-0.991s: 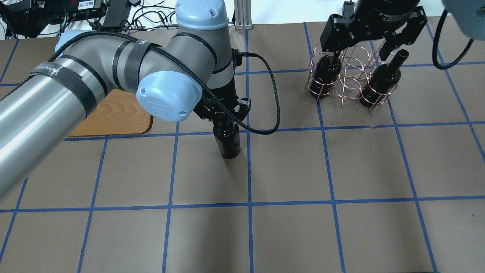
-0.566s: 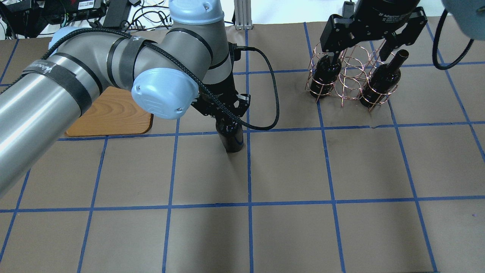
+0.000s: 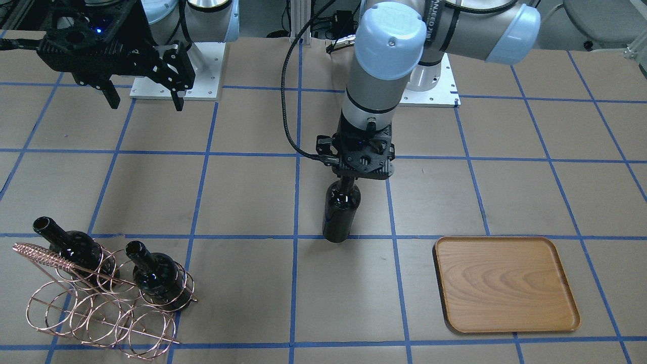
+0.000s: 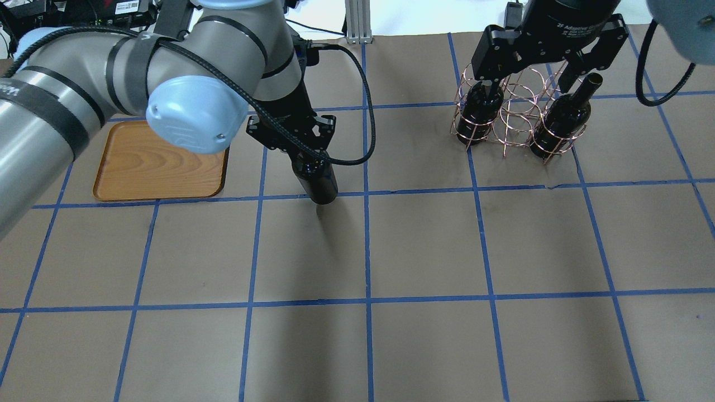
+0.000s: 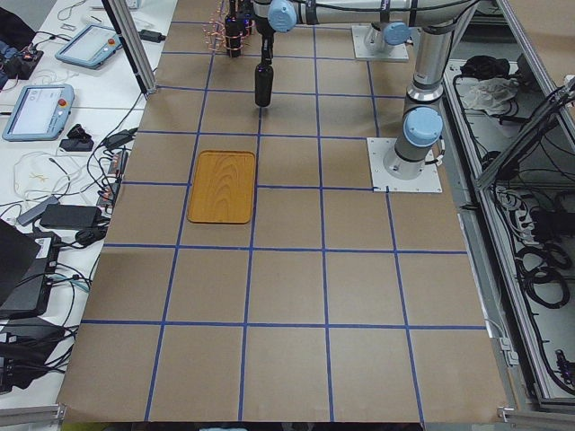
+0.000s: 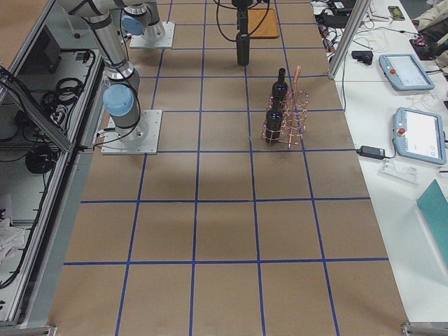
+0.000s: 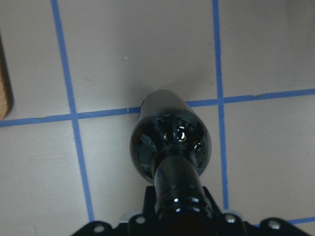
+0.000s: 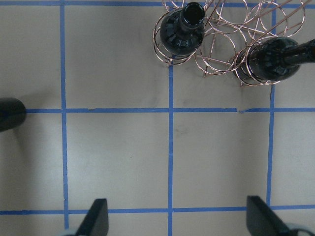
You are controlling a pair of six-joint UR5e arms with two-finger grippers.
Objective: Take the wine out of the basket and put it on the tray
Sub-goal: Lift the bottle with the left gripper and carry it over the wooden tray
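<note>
My left gripper (image 3: pixel 349 180) is shut on the neck of a near-black wine bottle (image 3: pixel 340 213) and holds it upright just over the table, a square to the side of the wooden tray (image 3: pixel 505 285). In the overhead view the bottle (image 4: pixel 322 185) hangs right of the tray (image 4: pixel 156 163). The left wrist view looks down the bottle's shoulder (image 7: pixel 170 140). The copper wire basket (image 3: pixel 96 311) holds two more bottles (image 3: pixel 71 246) (image 3: pixel 157 274). My right gripper (image 3: pixel 145 103) is open and empty above the basket (image 4: pixel 516 114).
The table is brown paper with a blue tape grid. The left arm's black cable (image 4: pixel 366 128) loops beside the held bottle. The right wrist view shows both fingers (image 8: pixel 97 221) spread wide, with the basket (image 8: pixel 221 34) at the top.
My left arm has carried the bottle leftward and a little farther back in the overhead view, closer to the tray, and uncovered more of the tray. The right gripper has not moved.
</note>
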